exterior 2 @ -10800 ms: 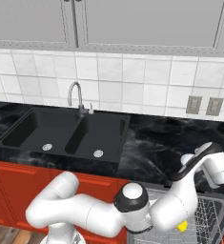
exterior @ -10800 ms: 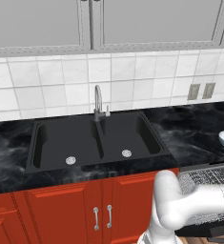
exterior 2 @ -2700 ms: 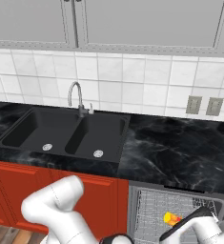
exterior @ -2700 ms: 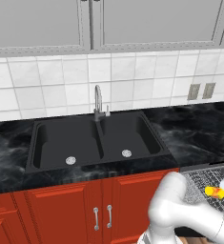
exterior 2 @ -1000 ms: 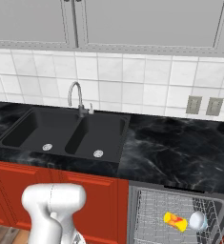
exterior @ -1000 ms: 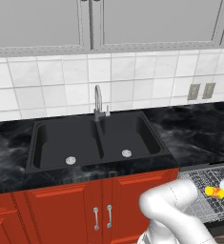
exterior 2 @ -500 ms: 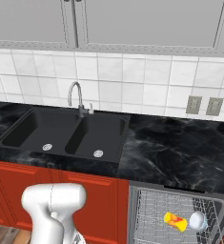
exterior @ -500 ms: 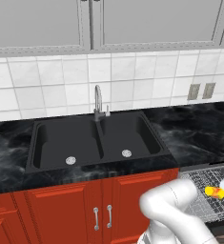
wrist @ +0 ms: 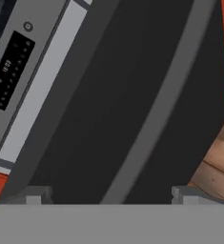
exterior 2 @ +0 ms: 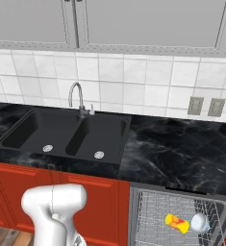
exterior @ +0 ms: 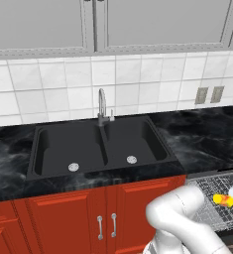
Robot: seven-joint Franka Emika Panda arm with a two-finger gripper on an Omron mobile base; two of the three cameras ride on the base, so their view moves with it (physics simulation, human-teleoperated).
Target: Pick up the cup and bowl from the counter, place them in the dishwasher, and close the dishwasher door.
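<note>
Cup [exterior 2: 177, 223] and bowl [exterior 2: 199, 222] lie side by side in the dishwasher [exterior 2: 148, 209] rack. My hand [wrist: 108, 193] is wide open and empty, close to the dishwasher door [wrist: 113, 95]. I should push flat and slow until it shuts.

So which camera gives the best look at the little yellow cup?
The right base view: the cup lies whole in the dishwasher rack, beside the bowl. The left base view catches it smaller, near the edge. The hand view faces the dishwasher door.
</note>
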